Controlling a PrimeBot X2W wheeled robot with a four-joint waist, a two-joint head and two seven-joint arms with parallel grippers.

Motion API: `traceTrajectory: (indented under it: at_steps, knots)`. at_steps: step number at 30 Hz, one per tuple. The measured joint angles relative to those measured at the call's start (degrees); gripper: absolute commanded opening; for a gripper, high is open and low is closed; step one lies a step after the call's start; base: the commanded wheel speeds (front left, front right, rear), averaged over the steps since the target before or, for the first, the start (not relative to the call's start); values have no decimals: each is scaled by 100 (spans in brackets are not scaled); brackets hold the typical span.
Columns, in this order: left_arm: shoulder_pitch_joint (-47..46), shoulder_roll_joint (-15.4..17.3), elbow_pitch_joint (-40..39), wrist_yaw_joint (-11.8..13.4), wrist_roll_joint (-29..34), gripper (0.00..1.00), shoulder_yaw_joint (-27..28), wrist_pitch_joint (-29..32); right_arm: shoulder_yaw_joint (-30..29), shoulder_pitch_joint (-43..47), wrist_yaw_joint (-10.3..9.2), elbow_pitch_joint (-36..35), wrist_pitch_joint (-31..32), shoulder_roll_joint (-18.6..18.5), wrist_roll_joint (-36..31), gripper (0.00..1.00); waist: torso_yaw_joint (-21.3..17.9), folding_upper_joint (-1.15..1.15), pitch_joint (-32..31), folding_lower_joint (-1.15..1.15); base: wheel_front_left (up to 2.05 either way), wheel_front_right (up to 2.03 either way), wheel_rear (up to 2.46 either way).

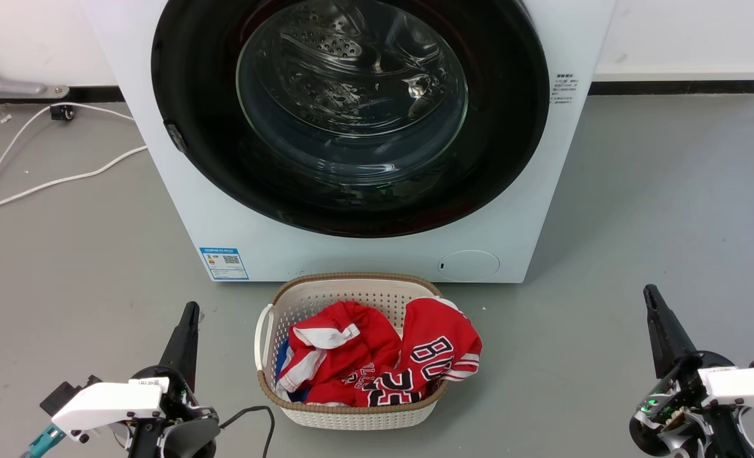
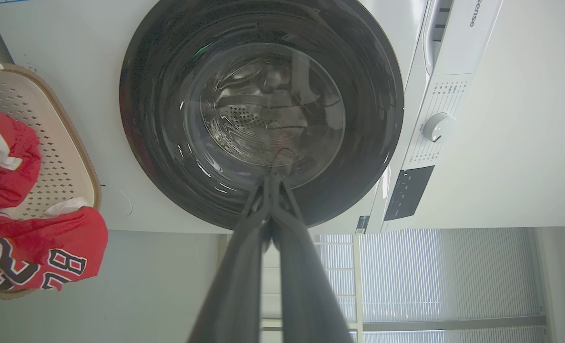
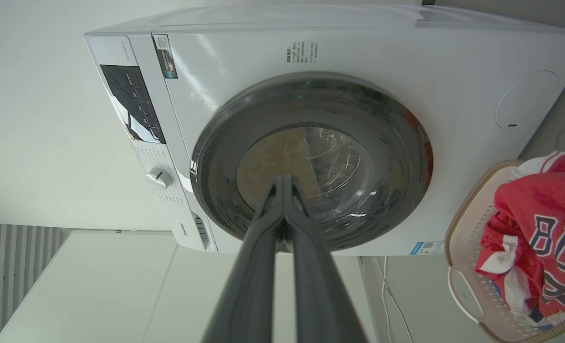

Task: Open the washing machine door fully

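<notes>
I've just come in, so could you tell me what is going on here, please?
A two-armed robot faces a washer whose door is shut. Opening it has not begun: the left claw and right claw hang low on either side, well short of the door, both shut and holding nothing. A basket of red jerseys sits just in front of the washer.

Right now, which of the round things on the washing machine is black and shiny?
The big washing machine door, with clear glass in its middle. The small round flap low down and the knob are both white.
</notes>
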Motion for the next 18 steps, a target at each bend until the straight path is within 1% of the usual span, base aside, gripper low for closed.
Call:
traceTrajectory:
  at_steps: [18]
  knots:
    - [0,0,0,0,-1,0,0,0,-11,-1,0,0,16,8,-8,0,0,0,0,0,0,0,0]
